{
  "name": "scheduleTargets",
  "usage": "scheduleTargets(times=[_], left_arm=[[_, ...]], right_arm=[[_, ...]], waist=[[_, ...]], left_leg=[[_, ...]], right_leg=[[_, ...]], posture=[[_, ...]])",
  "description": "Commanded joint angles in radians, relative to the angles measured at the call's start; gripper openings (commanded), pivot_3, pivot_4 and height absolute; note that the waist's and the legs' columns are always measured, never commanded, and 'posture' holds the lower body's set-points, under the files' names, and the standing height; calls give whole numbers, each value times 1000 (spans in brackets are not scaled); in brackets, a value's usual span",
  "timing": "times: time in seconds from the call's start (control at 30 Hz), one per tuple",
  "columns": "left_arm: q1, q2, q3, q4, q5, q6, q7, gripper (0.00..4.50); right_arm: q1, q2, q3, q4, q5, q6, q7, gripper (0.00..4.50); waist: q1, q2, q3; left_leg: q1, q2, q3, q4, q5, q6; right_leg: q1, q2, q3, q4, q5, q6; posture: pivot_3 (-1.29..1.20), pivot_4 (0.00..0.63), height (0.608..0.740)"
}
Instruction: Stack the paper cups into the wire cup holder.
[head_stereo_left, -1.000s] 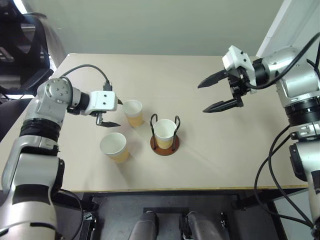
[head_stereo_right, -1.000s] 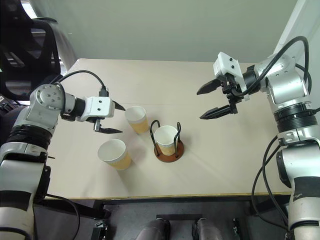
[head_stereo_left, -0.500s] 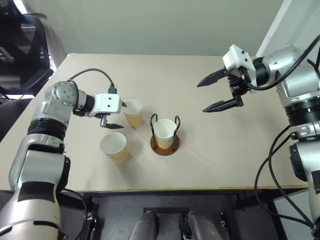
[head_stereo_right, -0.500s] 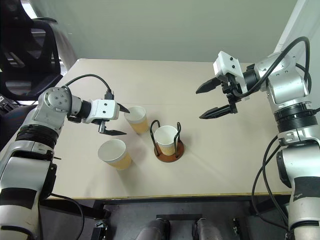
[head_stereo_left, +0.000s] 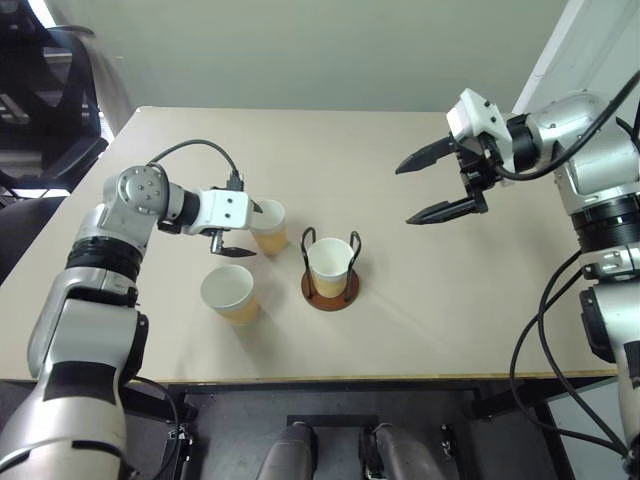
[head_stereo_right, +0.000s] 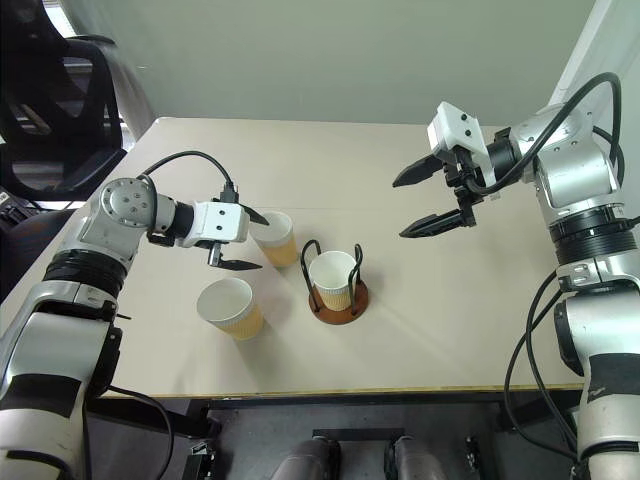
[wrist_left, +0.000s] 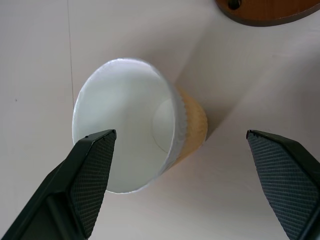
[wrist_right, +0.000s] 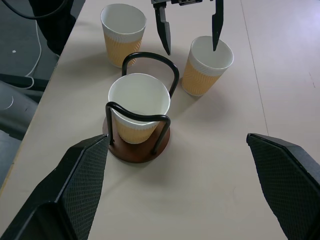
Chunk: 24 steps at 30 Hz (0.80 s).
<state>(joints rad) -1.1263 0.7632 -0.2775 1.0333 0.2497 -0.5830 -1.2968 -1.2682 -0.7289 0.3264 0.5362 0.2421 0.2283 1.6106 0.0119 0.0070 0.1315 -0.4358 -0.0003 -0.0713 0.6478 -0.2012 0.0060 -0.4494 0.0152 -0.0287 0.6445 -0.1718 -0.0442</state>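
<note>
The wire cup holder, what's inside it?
One paper cup stands upright in the wire cup holder, empty and white inside. The holder's brown base beneath the cup is visible.

Setting: office or lab room — plain beige table (head_stereo_left: 420, 330), black office chair (head_stereo_right: 55, 110) at its corner, bare pale wall (head_stereo_left: 330, 50) behind.

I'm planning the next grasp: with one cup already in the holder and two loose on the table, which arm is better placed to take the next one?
Left. The left gripper hangs open right at the far cup, while the right gripper hovers open well beyond the wire cup holder.
</note>
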Motion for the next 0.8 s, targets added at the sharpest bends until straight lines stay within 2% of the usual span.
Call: scheduleTargets(times=[0.03,0.13,0.47,0.8], left_arm=[[-28,3,4,3,1,-11,3,4500],[-29,2,4,5,-2,-14,-4,3603],[-37,1,7,15,-14,-5,-64,8],[-25,10,13,-9,-35,29,-125,8]], right_arm=[[-22,-13,-13,-29,19,-8,4,4468],[-20,-13,-13,-32,20,-7,4,4500],[-32,1,-31,-17,20,-12,4,4500],[-63,16,-43,29,11,-28,4,4500]], waist=[[0,0,0],[0,0,0],[0,0,0],[0,0,0]], left_leg=[[0,0,0,0,0,0],[0,0,0,0,0,0],[0,0,0,0,0,0],[0,0,0,0,0,0]], right_leg=[[0,0,0,0,0,0],[0,0,0,0,0,0],[0,0,0,0,0,0],[0,0,0,0,0,0]], posture=[[0,150,740],[0,150,740],[0,150,740],[0,150,740]])
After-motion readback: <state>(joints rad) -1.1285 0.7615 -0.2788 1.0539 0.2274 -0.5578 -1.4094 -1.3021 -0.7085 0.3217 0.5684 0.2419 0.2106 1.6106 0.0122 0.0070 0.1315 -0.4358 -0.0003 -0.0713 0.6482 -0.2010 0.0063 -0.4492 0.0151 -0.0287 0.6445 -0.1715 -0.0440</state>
